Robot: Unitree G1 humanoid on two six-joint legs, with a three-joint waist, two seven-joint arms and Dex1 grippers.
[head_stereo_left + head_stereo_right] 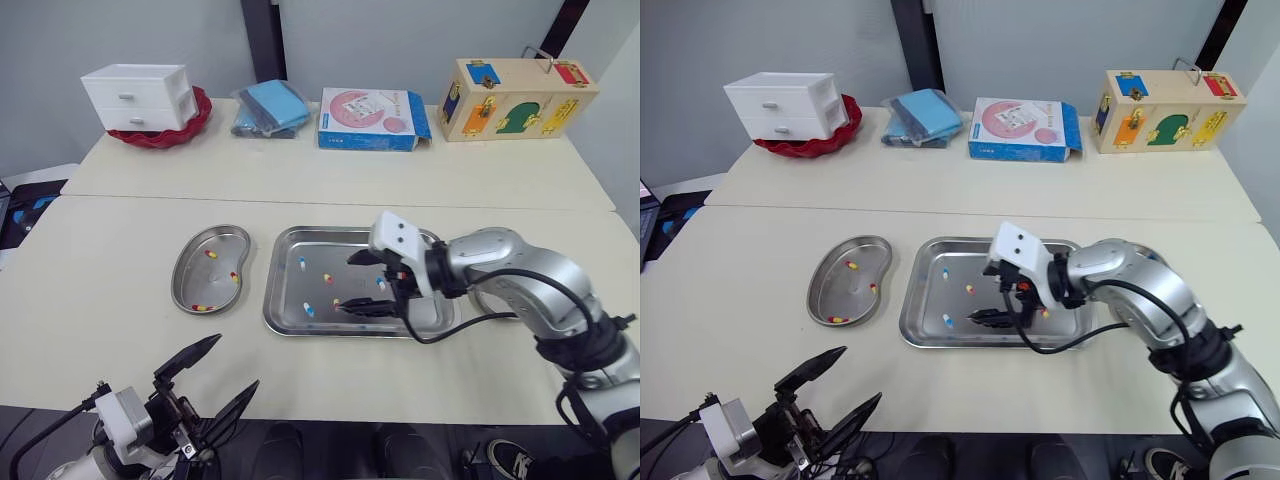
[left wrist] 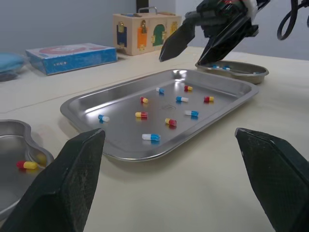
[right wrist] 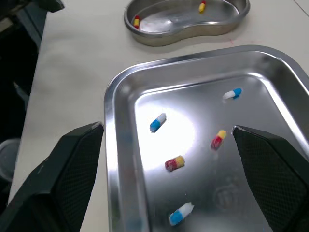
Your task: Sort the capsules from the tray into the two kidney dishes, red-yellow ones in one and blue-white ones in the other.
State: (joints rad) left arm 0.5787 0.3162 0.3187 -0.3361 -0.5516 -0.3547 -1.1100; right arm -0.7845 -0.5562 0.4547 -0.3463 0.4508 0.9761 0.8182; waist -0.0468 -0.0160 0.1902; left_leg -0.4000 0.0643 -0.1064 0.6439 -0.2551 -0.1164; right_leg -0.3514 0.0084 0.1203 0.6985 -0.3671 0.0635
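A steel tray [image 1: 300, 329] lies mid-table holding several capsules, among them a blue-white capsule [image 1: 308, 310] and a red-yellow capsule [image 1: 327, 278]. To its left, the left kidney dish [image 1: 187, 270] holds four red-yellow capsules. The right kidney dish [image 2: 231, 70], with blue-white capsules inside, sits right of the tray, mostly hidden behind my right arm in the eye views. My right gripper [image 1: 348, 283] hovers open over the tray's middle, nothing between its fingers. Near the table's front edge, my left gripper [image 1: 235, 365] is open and empty, pointing toward the tray.
Along the back of the table stand a white drawer unit [image 1: 138, 97] on a red bowl [image 1: 190, 125], a blue cloth bundle [image 1: 270, 108], a blue-pink box [image 1: 370, 118] and a wooden latch box [image 1: 515, 98].
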